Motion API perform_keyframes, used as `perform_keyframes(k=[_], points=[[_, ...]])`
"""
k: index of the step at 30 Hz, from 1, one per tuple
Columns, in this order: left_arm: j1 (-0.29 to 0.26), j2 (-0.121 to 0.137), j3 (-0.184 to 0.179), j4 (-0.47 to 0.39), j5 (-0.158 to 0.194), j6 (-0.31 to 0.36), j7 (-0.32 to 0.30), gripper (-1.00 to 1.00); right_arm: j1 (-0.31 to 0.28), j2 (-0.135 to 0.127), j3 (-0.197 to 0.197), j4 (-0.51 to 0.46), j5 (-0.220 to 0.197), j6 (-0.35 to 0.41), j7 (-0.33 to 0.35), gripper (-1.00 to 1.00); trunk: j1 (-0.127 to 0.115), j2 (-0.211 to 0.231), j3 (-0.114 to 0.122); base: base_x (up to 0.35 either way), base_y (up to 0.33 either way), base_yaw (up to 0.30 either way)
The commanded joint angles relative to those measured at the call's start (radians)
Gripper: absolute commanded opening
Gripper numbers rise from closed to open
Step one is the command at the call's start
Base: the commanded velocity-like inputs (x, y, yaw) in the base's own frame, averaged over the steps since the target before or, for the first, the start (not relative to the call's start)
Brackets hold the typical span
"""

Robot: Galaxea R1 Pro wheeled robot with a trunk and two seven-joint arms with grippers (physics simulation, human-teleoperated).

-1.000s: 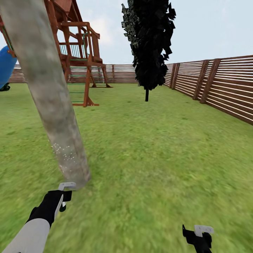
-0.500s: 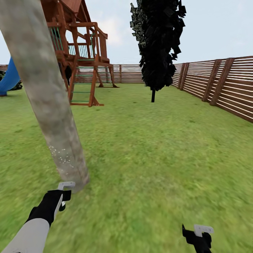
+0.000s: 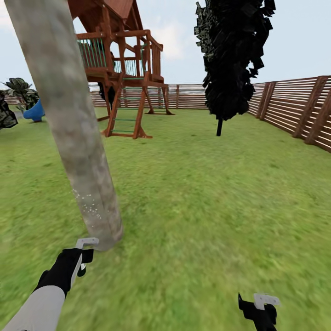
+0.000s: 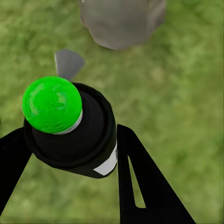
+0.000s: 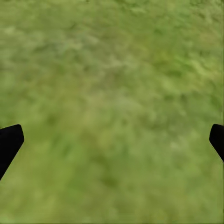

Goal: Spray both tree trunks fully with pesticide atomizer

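Observation:
The pesticide atomizer (image 4: 86,135) is a small dark bottle with a white band, and its tip shows bright green. My left gripper (image 4: 67,131) is shut on it, one black finger on each side. In the head view the left gripper (image 3: 84,255) hovers just short of the base of a thick, mottled grey-tan tree trunk (image 3: 78,138) that leans up to the left. A patch of white specks (image 3: 88,205) dots the trunk low down. The same trunk's foot (image 4: 122,21) shows beyond the bottle. My right gripper (image 3: 260,307) hangs open over grass, fingers wide apart (image 5: 112,140).
Green lawn (image 3: 207,197) stretches all around. A wooden play tower (image 3: 122,78) with a ladder stands behind, and a blue slide (image 3: 34,111) sits far left. A tall dark-foliaged tree (image 3: 234,55) rises at the back right. A slatted brown fence (image 3: 299,108) runs along the right.
The whole head view has swung left, so the play tower, dark tree and fence sit further right in the picture. Both grippers hold the same places in the view.

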Motion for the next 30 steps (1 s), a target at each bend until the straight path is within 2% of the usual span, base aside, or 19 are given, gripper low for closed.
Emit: perform_keyframes(k=[1, 12, 23, 30], points=[[-0.001, -0.001, 0.003, -0.001, -0.007, 0.004, -0.004, -1.00, 0.000, 0.000, 0.009, -0.001, -0.005, -0.001, -0.005, 1.00, 0.000, 0.000, -0.001, 0.222, -0.210, 0.213], [-0.001, -0.001, 0.004, -0.004, -0.007, 0.004, -0.004, -1.00, 0.000, -0.001, 0.009, -0.001, -0.005, -0.001, -0.005, 1.00, 0.000, 0.000, -0.001, 0.144, -0.241, 0.015], [-0.001, -0.004, 0.004, -0.004, -0.007, 0.004, -0.004, -1.00, 0.000, 0.000, 0.009, -0.001, -0.005, -0.001, -0.005, 1.00, 0.000, 0.000, -0.001, 0.028, -0.269, 0.258], [-0.001, -0.003, 0.004, -0.003, -0.007, 0.004, -0.004, -1.00, 0.000, 0.000, 0.009, -0.001, -0.005, -0.001, -0.005, 1.00, 0.000, 0.000, -0.001, 0.080, -0.264, 0.021]])
